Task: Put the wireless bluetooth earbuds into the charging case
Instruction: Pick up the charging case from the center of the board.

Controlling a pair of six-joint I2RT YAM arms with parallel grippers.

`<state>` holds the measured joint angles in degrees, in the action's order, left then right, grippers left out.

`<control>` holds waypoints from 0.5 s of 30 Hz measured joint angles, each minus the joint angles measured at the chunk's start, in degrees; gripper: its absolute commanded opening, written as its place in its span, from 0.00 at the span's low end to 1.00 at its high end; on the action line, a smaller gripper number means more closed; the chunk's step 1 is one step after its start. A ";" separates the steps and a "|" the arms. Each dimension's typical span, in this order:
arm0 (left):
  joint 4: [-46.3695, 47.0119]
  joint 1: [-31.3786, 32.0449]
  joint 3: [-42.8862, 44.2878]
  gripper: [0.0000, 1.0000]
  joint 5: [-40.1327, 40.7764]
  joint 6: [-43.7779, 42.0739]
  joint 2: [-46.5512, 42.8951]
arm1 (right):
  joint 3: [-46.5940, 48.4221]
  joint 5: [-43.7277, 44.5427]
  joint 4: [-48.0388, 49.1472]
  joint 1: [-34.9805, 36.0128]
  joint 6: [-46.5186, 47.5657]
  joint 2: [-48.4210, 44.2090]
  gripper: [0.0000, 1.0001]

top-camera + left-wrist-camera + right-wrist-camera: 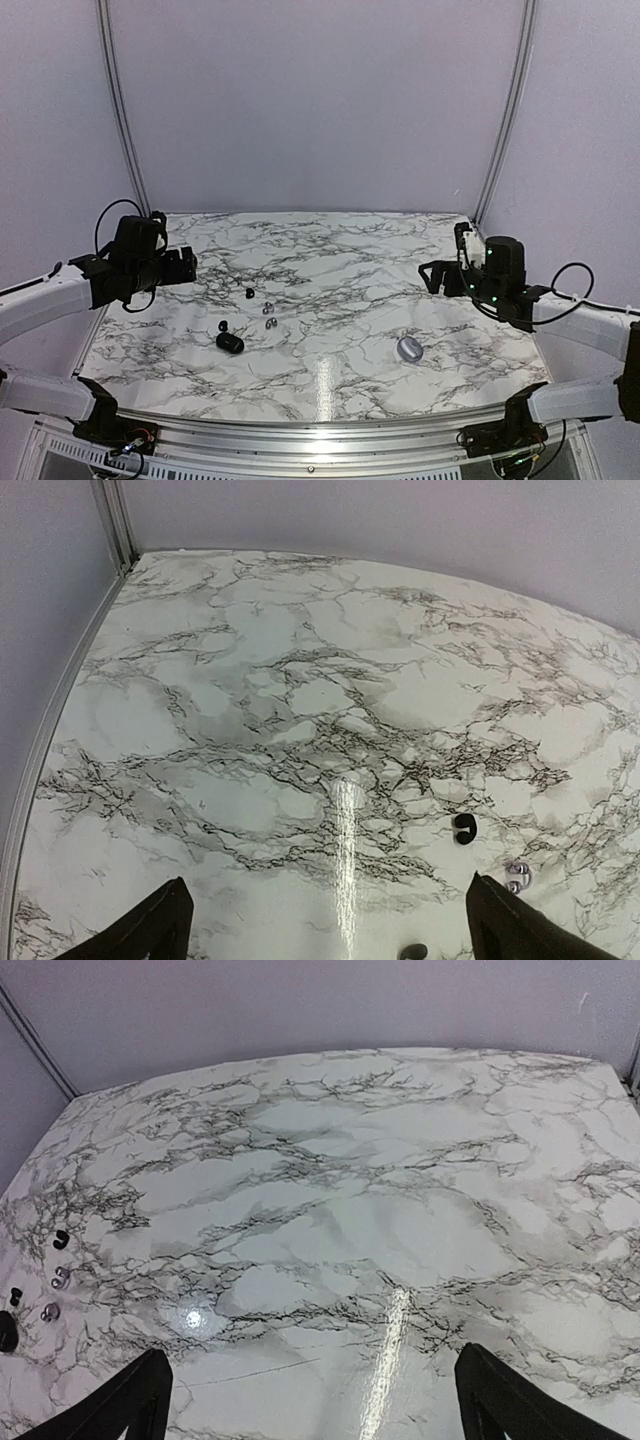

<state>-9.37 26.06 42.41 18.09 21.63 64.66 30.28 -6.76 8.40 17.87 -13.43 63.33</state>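
Top external | glossy black earbud (249, 293) | oval grey case (409, 348) | veined marble table (330, 260)

Two black earbuds (249, 293) and two silvery earbuds (268, 310) lie left of centre by the black case (230, 343); the silver case (409, 348) lies lower right.

Left gripper (325, 900) hangs above marble tabletop (250, 710), fingers (150, 925) spread wide. Black earbud (463, 825) right of centre. Silvery earbud near right finger. Second dark bud (412, 951) cut by bottom edge. Metal rail (70, 680) along left side.
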 measured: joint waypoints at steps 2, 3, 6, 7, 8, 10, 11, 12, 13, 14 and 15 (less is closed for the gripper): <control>0.66 0.46 0.42 0.99 -0.09 0.39 2.29 | 0.85 1.92 0.17 1.18 0.07 2.47 0.99; 0.96 0.68 0.63 0.99 -0.24 0.50 3.32 | 1.16 2.80 0.31 1.70 0.07 3.26 0.98; 2.12 1.25 0.94 0.99 -1.64 0.24 5.31 | 1.90 4.98 0.92 3.28 0.20 4.72 0.98; 2.32 1.40 0.94 0.99 -2.12 0.02 5.53 | 2.16 5.44 0.85 3.65 0.33 4.90 0.99; 2.64 1.49 0.94 0.99 -2.95 -0.22 5.77 | 2.75 5.75 0.46 4.00 0.66 5.14 0.99; 3.17 1.73 0.98 0.99 -4.55 -1.03 5.97 | 4.52 5.62 -0.81 4.48 1.53 5.60 0.99; 3.39 1.84 1.07 0.99 -5.53 -1.44 6.08 | 5.68 5.33 -1.88 4.74 1.79 5.73 0.99; 3.61 1.95 1.20 0.99 -6.40 -1.79 6.25 | 6.84 4.92 -3.13 5.01 2.12 5.77 0.98; 3.78 2.10 1.38 0.99 -7.39 -2.19 6.43 | 7.74 4.66 -4.26 5.27 2.27 5.70 0.99; 3.96 2.25 1.60 0.99 -8.24 -2.64 6.60 | 8.79 4.28 -5.73 5.62 2.56 5.55 0.98; 4.17 2.43 1.68 0.99 -9.01 -2.89 6.75 | 9.62 3.87 -7.26 5.92 2.64 5.29 0.98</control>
<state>-5.19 28.49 44.10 9.08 18.74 71.42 39.90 -2.90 1.15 23.79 -10.79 68.62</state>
